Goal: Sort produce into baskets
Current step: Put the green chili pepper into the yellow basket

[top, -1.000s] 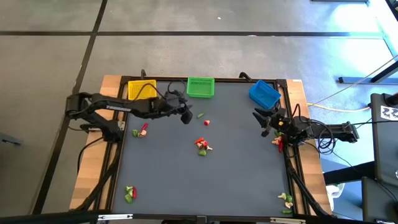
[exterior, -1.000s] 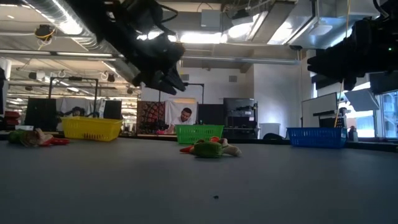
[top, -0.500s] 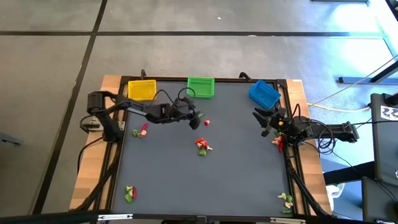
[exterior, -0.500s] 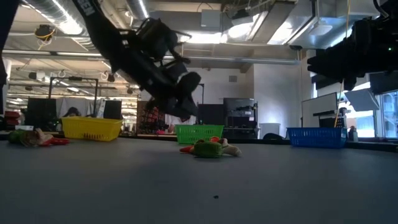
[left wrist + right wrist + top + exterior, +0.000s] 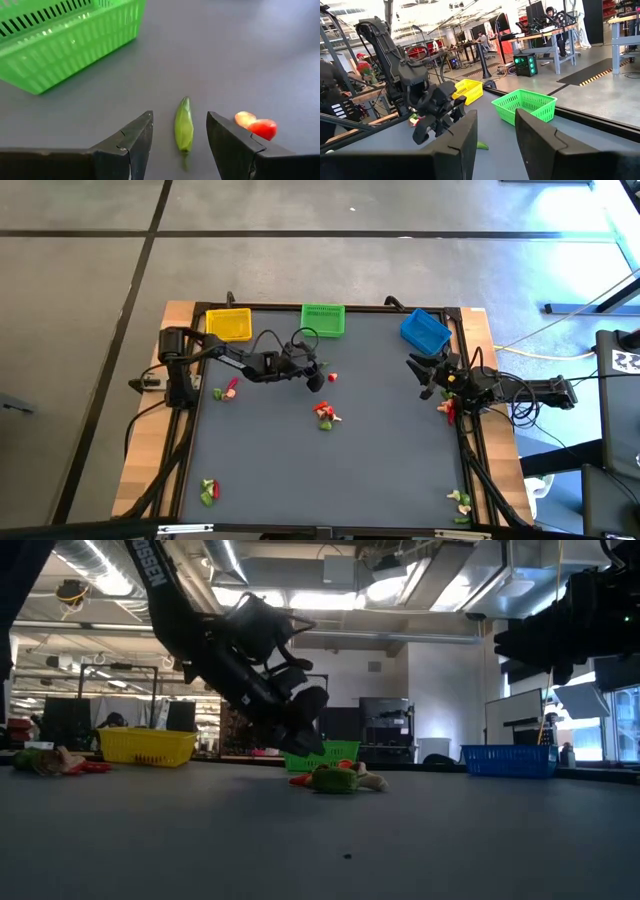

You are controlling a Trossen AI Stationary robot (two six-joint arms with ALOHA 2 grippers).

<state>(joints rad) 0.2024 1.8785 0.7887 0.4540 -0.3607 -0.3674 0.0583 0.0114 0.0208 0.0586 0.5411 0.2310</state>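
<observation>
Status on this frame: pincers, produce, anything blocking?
Left pincer open, straddling the green pod near the green basket, not closed. Right pincer open, waiting by the blue basket. Red piece beside one finger; nothing blocking.

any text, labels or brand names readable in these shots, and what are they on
"OSSEN": white letters running along the left arm's upper link in the low view; the start of the word is cut off by the picture's edge.
A white patch with dark marks on the dark equipment at the right edge of the high view: too blurred to read.
Nothing readable on the baskets, produce or table.
</observation>
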